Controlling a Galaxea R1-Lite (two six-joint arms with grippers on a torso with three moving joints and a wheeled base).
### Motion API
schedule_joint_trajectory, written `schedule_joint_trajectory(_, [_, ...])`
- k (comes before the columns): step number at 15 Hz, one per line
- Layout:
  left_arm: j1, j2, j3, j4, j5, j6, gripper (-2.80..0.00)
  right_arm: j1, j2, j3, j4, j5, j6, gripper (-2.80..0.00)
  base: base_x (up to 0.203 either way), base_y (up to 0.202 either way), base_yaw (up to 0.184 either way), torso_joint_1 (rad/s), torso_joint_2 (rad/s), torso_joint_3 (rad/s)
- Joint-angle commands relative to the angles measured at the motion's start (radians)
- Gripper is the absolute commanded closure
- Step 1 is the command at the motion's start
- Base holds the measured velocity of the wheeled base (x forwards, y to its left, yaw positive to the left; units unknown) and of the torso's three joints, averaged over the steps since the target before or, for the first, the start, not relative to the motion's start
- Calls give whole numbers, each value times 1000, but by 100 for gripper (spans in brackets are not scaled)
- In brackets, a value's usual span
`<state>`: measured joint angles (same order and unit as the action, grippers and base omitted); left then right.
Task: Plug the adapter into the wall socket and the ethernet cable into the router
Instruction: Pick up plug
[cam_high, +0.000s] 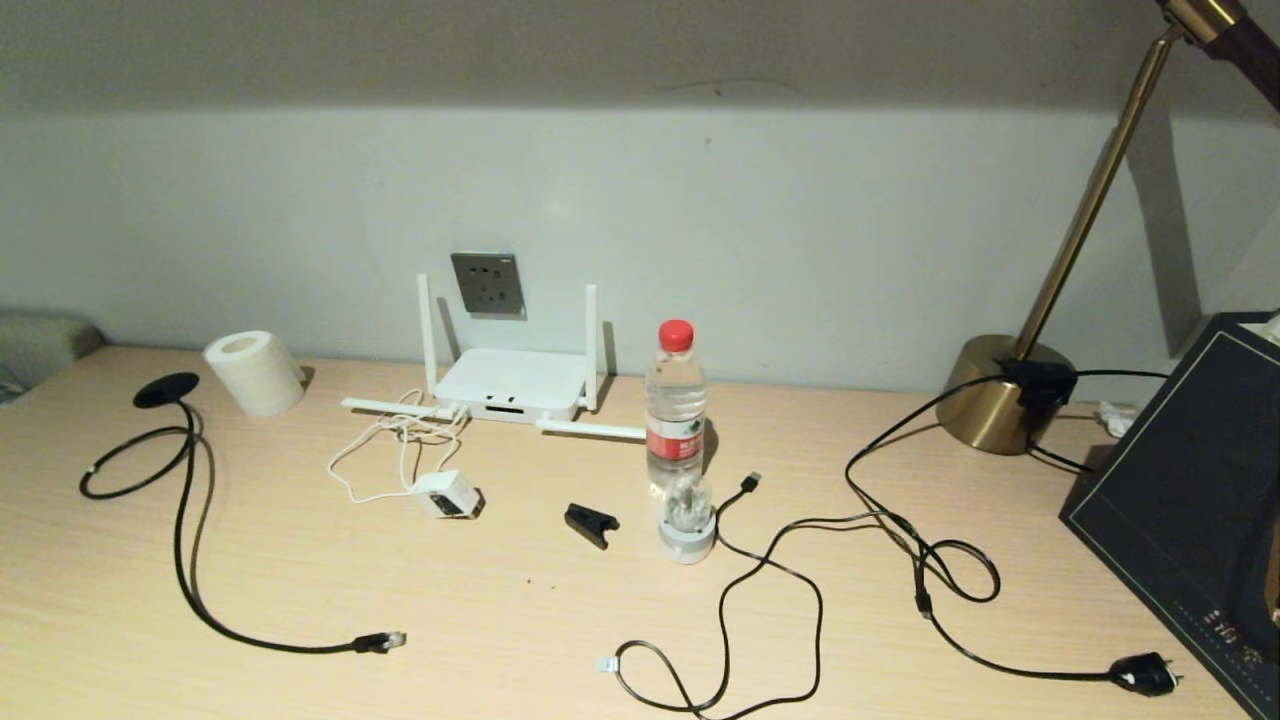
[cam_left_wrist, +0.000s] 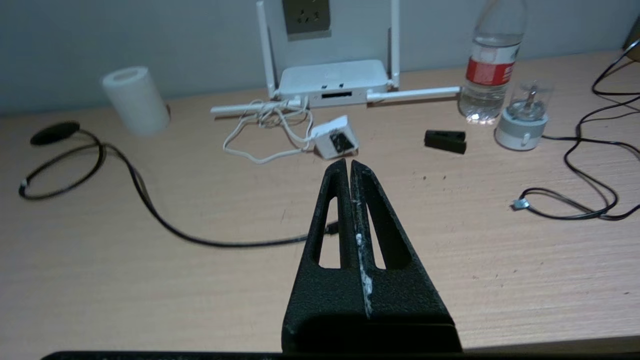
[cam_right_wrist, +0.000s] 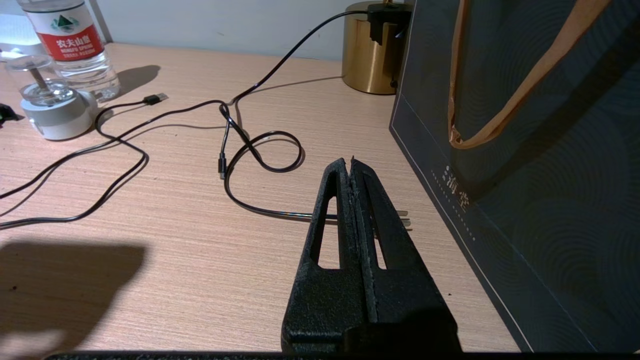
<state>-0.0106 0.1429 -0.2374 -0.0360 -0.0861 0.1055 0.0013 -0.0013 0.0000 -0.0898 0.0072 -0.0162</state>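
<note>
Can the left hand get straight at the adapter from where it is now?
Probably yes. The left hand, shut and empty, sits well back from the adapter, with only the black cable lying on the table between them; it must open first.

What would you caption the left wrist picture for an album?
Shut left gripper hovering over the desk, facing the white adapter, router and wall socket.

White adapter (cam_high: 447, 493) – unplugged, before router (cam_high: 511, 385)

Wooden desk (cam_high: 500, 600) against grey wall (cam_high: 800, 220), dimly lit.
</note>
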Motion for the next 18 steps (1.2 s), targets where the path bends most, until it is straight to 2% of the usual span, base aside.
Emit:
schedule_joint_trajectory(1, [-18, 302, -164, -1, -27, 28, 0, 0, 1, 35, -1, 0, -1, 0, 0, 0, 0, 0, 0, 0])
schedule_joint_trajectory(4, [-32, 712, -391, -20, -66, 48, 0, 0, 1, 35, -1, 0, -1, 0, 0, 0, 0, 0, 0, 0])
schedule_joint_trajectory(6, [-29, 1003, -593, -38, -83, 67, 0, 0, 1, 35, -1, 0, -1, 0, 0, 0, 0, 0, 0, 0])
schedule_joint_trajectory(8, [-5, 1273, -813, -48, -100, 128, 0, 0, 1, 35, -1, 0, -1, 0, 0, 0, 0, 0, 0, 0])
schedule_joint_trajectory(9, [14, 1401, -934, -47, -115, 190, 0, 0, 1, 35, -1, 0, -1, 0, 0, 0, 0, 0, 0, 0])
schedule_joint_trajectory(10, [41, 1511, -1070, -20, -152, 298, -280, 0, 1, 35, -1, 0, -1, 0, 0, 0, 0, 0, 0, 0])
schedule_joint_trajectory(12, [91, 1653, -1239, 128, -262, 582, -280, 0, 1, 35, -1, 0, -1, 0, 0, 0, 0, 0, 0, 0])
schedule_joint_trajectory(13, [109, 1709, -1287, 204, -348, 743, -280, 0, 1, 35, -1, 0, -1, 0, 0, 0, 0, 0, 0, 0])
schedule_joint_trajectory(15, [121, 1789, -1364, 293, -478, 974, -280, 0, 1, 35, -1, 0, -1, 0, 0, 0, 0, 0, 0, 0])
schedule_joint_trajectory(18, [101, 1830, -1469, 622, -510, 1342, -280, 0, 1, 35, -1, 0, -1, 0, 0, 0, 0, 0, 0, 0])
